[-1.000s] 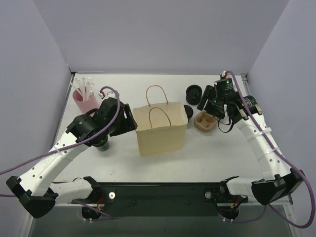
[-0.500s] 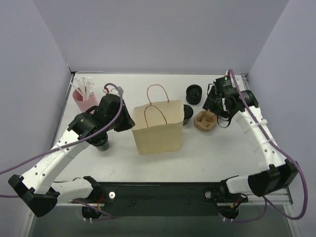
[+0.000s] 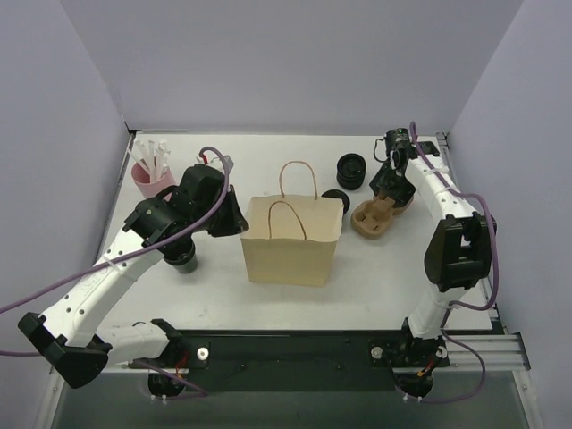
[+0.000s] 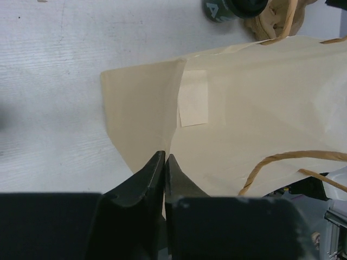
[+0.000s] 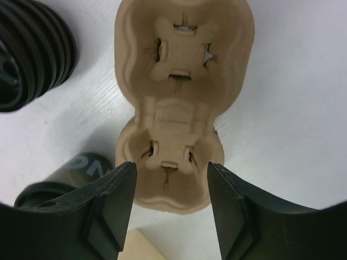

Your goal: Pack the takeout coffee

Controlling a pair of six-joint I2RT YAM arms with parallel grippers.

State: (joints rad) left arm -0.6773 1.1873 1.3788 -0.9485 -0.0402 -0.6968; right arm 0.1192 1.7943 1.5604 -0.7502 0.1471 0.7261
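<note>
- Your left gripper (image 4: 164,162) is clenched on the brown paper bag (image 4: 244,119) at its rim, likely to steady the mouth.
- Your right gripper (image 5: 171,170) hangs released, astride the cup carrier (image 5: 181,70).
- The takeout coffee (image 5: 81,165) lies just beside it, seemingly tipped, unpacked.

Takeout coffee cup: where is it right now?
Top view, right of centre: the takeout coffee cup is between the paper bag and the cardboard cup carrier.

Plain pale tan paper bag (image 3: 290,246), darker brown handles (image 3: 298,179). Behind it, the takeout coffee (image 3: 336,197) is black. Ribbed black rings (image 3: 351,170) and a light brown carrier (image 3: 375,217) lie far right on the white surface (image 3: 268,304). In the far-left corner, a pink cup (image 3: 152,186) holds white sticks (image 3: 154,159).
</note>
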